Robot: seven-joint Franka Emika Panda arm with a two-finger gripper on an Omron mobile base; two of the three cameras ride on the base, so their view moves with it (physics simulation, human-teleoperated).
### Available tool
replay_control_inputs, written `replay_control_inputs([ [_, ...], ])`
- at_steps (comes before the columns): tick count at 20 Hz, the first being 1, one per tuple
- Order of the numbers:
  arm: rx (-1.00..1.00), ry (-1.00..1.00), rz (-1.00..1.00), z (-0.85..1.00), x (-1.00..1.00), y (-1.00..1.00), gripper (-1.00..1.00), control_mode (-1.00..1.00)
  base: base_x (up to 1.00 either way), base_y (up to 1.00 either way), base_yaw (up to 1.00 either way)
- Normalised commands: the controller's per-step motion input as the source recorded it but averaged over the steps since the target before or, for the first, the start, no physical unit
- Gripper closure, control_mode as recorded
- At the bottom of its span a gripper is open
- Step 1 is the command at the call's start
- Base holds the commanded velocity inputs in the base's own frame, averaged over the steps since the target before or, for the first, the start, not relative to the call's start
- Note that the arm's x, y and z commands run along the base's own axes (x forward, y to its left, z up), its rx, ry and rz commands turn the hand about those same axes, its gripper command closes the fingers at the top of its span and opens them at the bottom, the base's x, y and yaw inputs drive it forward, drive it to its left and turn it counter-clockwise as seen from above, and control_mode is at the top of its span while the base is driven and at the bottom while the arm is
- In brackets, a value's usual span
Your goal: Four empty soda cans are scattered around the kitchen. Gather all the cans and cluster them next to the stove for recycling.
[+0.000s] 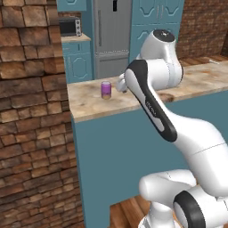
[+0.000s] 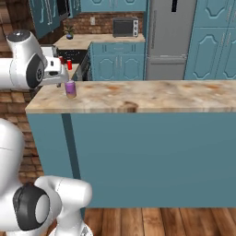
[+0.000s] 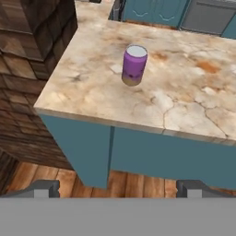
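the gripper (image 3: 118,189) hangs with its fingertips (image 3: 44,188) spread wide apart and nothing between them, out over the wooden floor (image 3: 138,186) in front of the table (image 3: 184,106), above its near edge. ahead of it the purple soda can (image 3: 134,65) stands upright on the marbled tabletop, long axis vertical, pale lid up, near the table's left end and apart from the gripper. no other object lies on the tabletop between the gripper and the can. a brick wall (image 3: 32,55) rises just beside the table's left end. in the right base view the can (image 2: 70,89) sits close to the arm's wrist, and farther back two small red cans (image 2: 69,64) stand by the stove (image 2: 76,56). a microwave (image 2: 125,27) and a steel fridge (image 2: 170,39) stand well behind.
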Motion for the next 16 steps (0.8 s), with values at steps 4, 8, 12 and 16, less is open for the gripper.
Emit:
replay_control_inputs([
  [4,-0.01,0.0,0.0,-0.14,0.35,0.11,-1.0,-1.0,0.0,0.0,0.0],
  [8,-0.01,0.0,0.0,-0.15,0.32,0.04,-1.0,-1.0,0.0,0.0,0.0],
  [12,-0.01,0.0,0.0,-0.11,0.3,0.0,-1.0,-1.0,0.0,0.0,0.0],
  [16,-0.01,0.0,0.0,-0.08,0.3,0.06,-1.0,-1.0,0.0,0.0,0.0],
])
